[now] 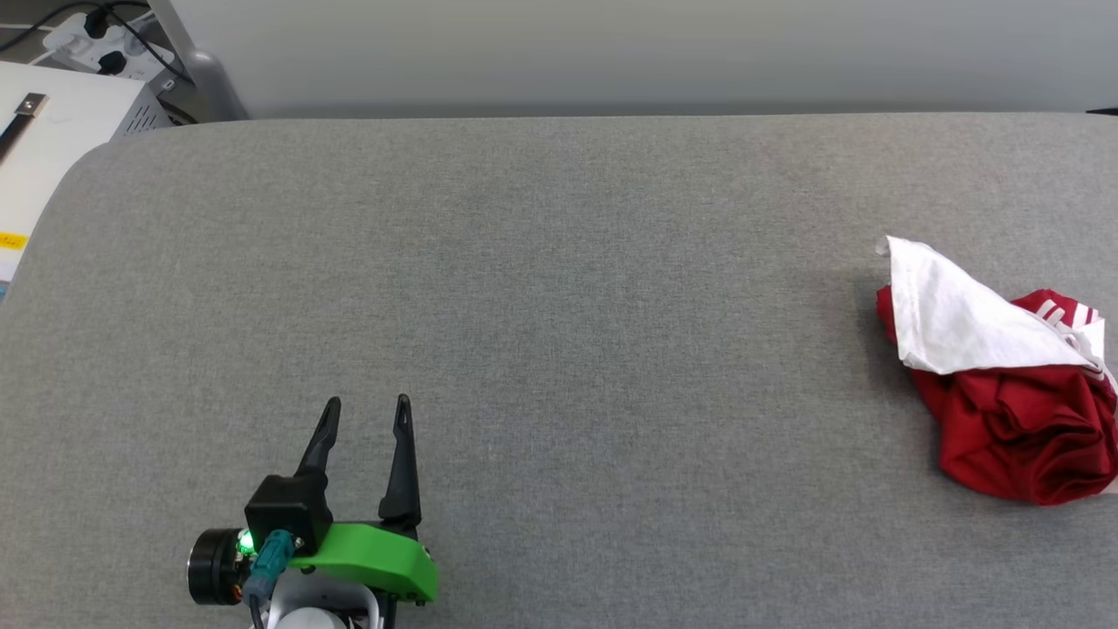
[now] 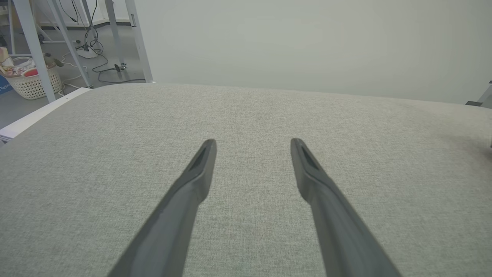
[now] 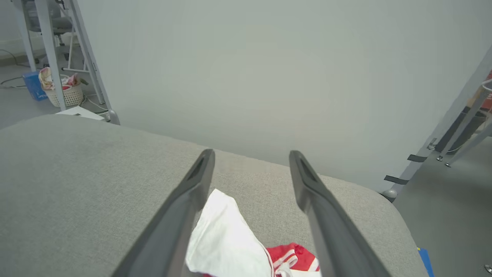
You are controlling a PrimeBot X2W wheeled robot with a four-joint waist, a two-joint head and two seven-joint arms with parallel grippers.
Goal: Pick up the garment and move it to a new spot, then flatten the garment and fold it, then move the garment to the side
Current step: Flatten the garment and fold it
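Both apart: left pincer (image 1: 367, 401), right pincer (image 3: 250, 152); garment (image 1: 1013, 419) crumpled red, white sleeve atop.

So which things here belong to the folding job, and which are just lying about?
Job: crumpled red-and-white T-shirt at the right edge of the grey padded table; open left end effector; open right end effector near the shirt.
Lying about: white woven basket on the floor; white power strip with black plugs; white metal box.
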